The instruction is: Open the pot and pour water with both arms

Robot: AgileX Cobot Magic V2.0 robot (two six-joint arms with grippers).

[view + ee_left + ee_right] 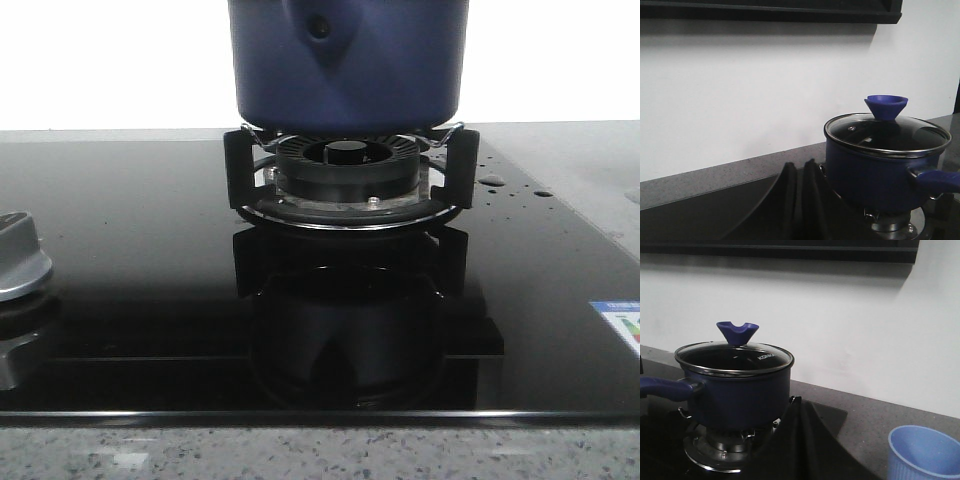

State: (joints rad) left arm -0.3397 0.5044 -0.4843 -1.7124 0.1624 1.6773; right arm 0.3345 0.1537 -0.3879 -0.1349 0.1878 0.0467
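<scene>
The dark blue pot [345,70] stands on the black burner ring [345,175]; only its lower wall shows in the front view. A glass lid [887,132] with a blue knob [886,106] covers it. In the left wrist view my left gripper [800,172] is shut and empty, low beside the pot [865,172], apart from its wall. My right gripper [799,405] is also shut and empty, close to the other side of the pot [740,395]. The pot's blue handle [665,386] points away from it. Neither gripper shows in the front view.
A light blue ribbed cup [922,452] stands on the grey counter, on the side of the right gripper away from the pot. A silver stove knob [18,260] sits at the hob's left edge. Water drops [492,180] lie right of the burner. A white wall runs close behind.
</scene>
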